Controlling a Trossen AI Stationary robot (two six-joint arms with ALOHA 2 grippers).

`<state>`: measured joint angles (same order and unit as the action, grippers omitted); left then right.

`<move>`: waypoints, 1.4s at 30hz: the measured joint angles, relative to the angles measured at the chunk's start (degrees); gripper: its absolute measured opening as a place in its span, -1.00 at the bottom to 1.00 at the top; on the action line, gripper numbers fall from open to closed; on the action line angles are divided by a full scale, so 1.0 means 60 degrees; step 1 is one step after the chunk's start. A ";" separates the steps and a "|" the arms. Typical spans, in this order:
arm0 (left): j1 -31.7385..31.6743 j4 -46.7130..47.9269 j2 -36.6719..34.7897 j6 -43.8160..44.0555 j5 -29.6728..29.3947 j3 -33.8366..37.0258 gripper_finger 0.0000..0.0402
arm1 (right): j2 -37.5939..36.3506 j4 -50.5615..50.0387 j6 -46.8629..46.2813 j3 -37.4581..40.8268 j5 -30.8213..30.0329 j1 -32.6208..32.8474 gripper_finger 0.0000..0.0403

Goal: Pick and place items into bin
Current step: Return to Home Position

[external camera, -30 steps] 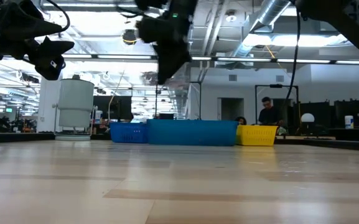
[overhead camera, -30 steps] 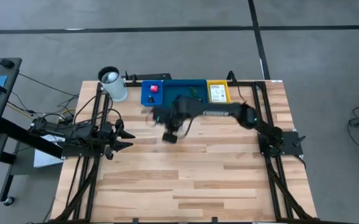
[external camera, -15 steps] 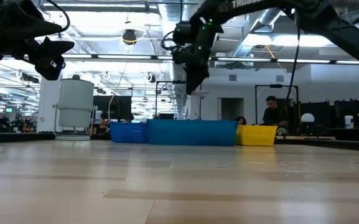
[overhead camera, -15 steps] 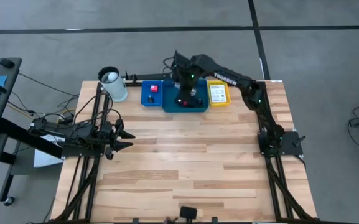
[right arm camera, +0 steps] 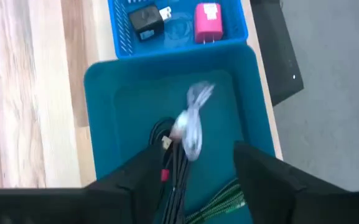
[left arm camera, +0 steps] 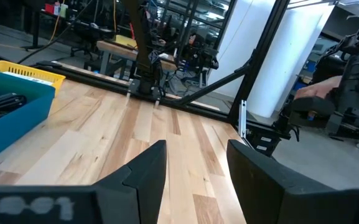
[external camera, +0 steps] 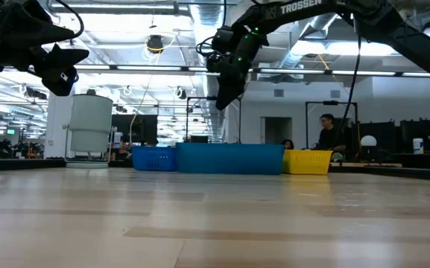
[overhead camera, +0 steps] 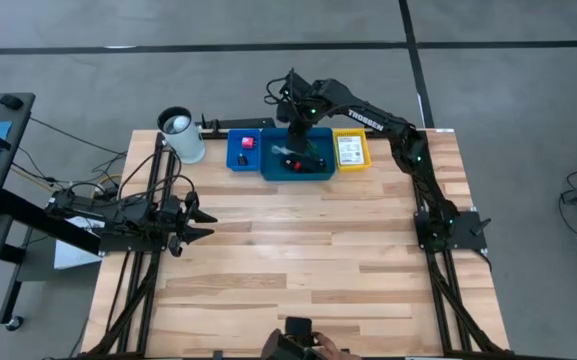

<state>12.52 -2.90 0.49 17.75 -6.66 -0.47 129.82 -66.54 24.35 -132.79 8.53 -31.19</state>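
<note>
Since no loose item shows on the bare wood of the counter [overhead camera: 298,270] in the high view, the sorting looks all but finished. The right claw [right arm camera: 198,149] hangs above the dark blue bin [right arm camera: 104,124] at the far edge, its fingers spread apart and empty. Inside that bin lie the black-red cable bundle [right arm camera: 173,168] and green ties [right arm camera: 219,202]. A silvery piece [right arm camera: 191,121] shows blurred over them, and I cannot tell whether it is resting or dropping. Just left, the small blue bin [overhead camera: 253,160] holds the pink-red cube [right arm camera: 207,15] and black block [right arm camera: 145,18]. Just right, the yellow bin [overhead camera: 335,150] holds the white card with green print [overhead camera: 349,149]. The left claw [overhead camera: 206,223] waits released at the counter's left side. What seems left is bringing the right arm back to rest.
</note>
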 joint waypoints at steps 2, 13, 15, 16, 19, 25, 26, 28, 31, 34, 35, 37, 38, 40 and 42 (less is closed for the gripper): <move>0.0000 0.0000 0.0000 0.0000 0.0000 0.0000 -0.21 | 0.0000 0.0128 -0.0007 0.0000 0.0005 0.0007 0.03; 0.0001 0.0000 0.0000 0.0002 0.0001 0.0000 -0.21 | -0.0004 -0.0510 -0.3057 -0.0007 0.0605 0.0576 0.22; 0.0002 0.0000 0.0000 -0.0001 0.0004 0.0000 -0.21 | -0.0067 0.0738 -0.3424 -0.0005 0.1104 0.0884 0.21; 0.0002 0.0000 0.0000 0.0002 0.0004 0.0000 -0.21 | -0.0167 0.1383 -0.3532 0.0007 0.1526 0.1027 0.21; -0.0001 0.0000 0.0000 0.0001 0.0004 0.0000 -0.21 | -0.0791 0.3483 -0.3625 0.0004 0.2471 0.1443 0.21; -0.0002 0.0000 0.0000 -0.0001 0.0004 0.0000 -0.21 | -0.2432 0.4499 -0.3075 -0.0013 0.1722 0.1763 0.21; -0.0002 0.0000 0.0000 -0.0001 0.0004 0.0000 -0.21 | -0.2727 0.4379 -0.2933 -0.0011 0.1592 0.1754 0.21; 0.0000 0.0000 0.0000 0.0000 0.0004 0.0000 -0.21 | -0.3423 0.3981 -0.2710 -0.0011 0.1528 0.1660 0.21; -0.0001 0.0000 -0.0002 0.0001 0.0004 0.0000 -0.21 | -0.4355 0.3079 -0.2459 -0.0033 0.1528 0.1517 0.21; -0.0002 0.0000 0.0000 -0.0002 0.0004 0.0000 -0.21 | -0.5051 0.2274 -0.2305 -0.0009 0.1527 0.1347 0.21; -0.0001 0.0000 -0.0003 0.0001 0.0004 0.0000 -0.21 | -0.5269 0.2105 -0.2304 -0.0001 0.1525 0.1289 0.21; -0.0002 0.0000 0.0000 -0.0002 0.0004 0.0000 -0.21 | -0.5739 0.1856 -0.2301 0.0000 0.1524 0.1163 0.21; -0.0002 0.0000 -0.0002 -0.0002 0.0004 0.0000 -0.21 | -0.5991 0.1756 -0.2301 0.0042 0.1528 0.1096 0.21; -0.0001 0.0000 -0.0001 -0.0002 0.0004 0.0000 -0.21 | -0.6631 0.1868 -0.2304 0.0565 0.1525 0.1023 0.21; 0.0002 0.0000 0.0000 -0.0002 0.0004 0.0000 -0.21 | -0.7342 0.2396 -0.2378 0.1592 0.1528 0.1002 0.21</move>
<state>12.53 -2.90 0.49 17.74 -6.63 -0.47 85.77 -52.16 10.08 -123.24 17.69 -25.18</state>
